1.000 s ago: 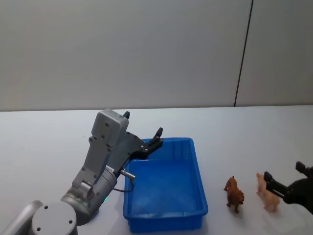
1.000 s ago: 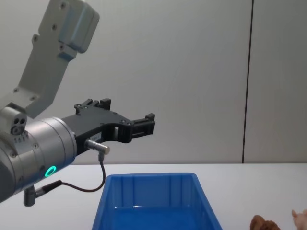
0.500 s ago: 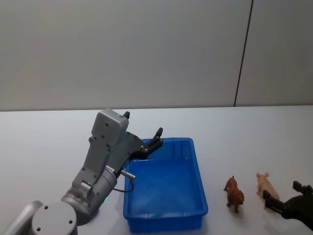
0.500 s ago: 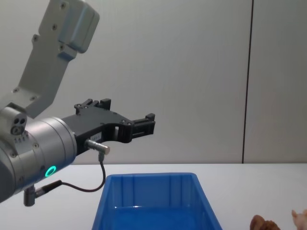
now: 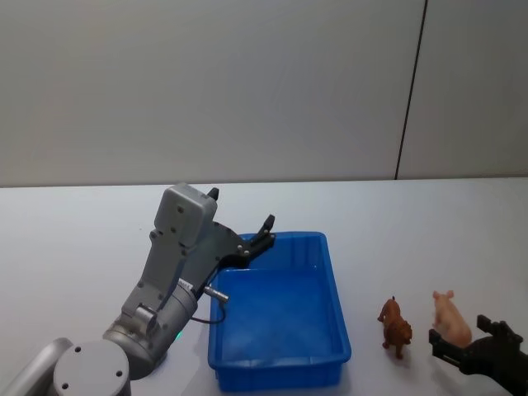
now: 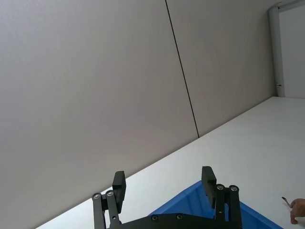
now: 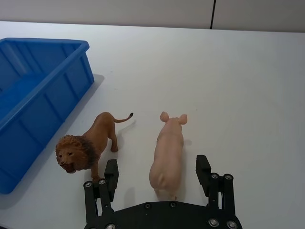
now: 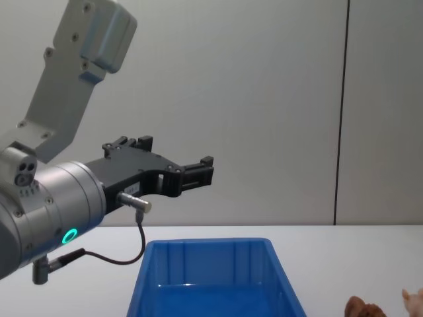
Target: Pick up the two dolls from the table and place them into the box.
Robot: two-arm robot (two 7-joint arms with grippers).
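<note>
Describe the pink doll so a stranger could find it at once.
Right of the blue box on the white table stand two dolls. The pink doll is the one farther from the box, at the open right hand. It is a smooth pig; its neighbour is a brown lion.

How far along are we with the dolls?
Done: nothing; the box is empty. In hand: the open right gripper straddles the rear of the pink doll, not yet closed. To do: it and the brown doll both stand on the table. The left gripper hangs open above the box.
</note>
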